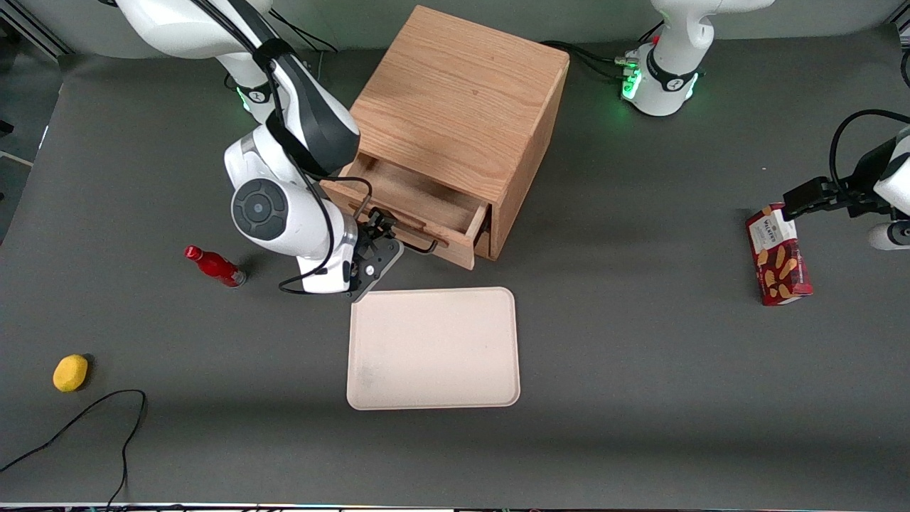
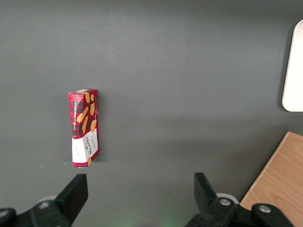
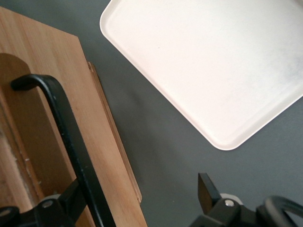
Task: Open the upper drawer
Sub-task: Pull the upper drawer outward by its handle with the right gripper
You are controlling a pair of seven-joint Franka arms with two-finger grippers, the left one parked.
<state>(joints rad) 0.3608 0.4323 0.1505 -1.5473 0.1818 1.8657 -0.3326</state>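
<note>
1. End effector [image 1: 380, 238] sits at the black handle [image 1: 405, 229] of the upper drawer [image 1: 419, 206]; the wrist view shows its fingers spread, one finger [image 3: 210, 191] clear of the bar and the handle [image 3: 71, 142] passing by the other, so nothing is clamped.
2. The drawer is part-way out of the cabinet [image 1: 455, 107], which stands near the surface's edge farthest from the front camera, about midway along it; the drawer front faces the tray [image 1: 434, 348].
3. Risk: with open fingers merely hooked on the bar, a pull off the drawer's line could let the handle slip free, or jam the drawer in its runners.
4. Risk: a hard pull may drag the whole cabinet, or bring the drawer front over the tray lying just in front of it.
5. Arm pose: it reaches down beside the cabinet, wrist bent low, with the end effector angled in at the drawer front, high above the tray's corner.
</note>
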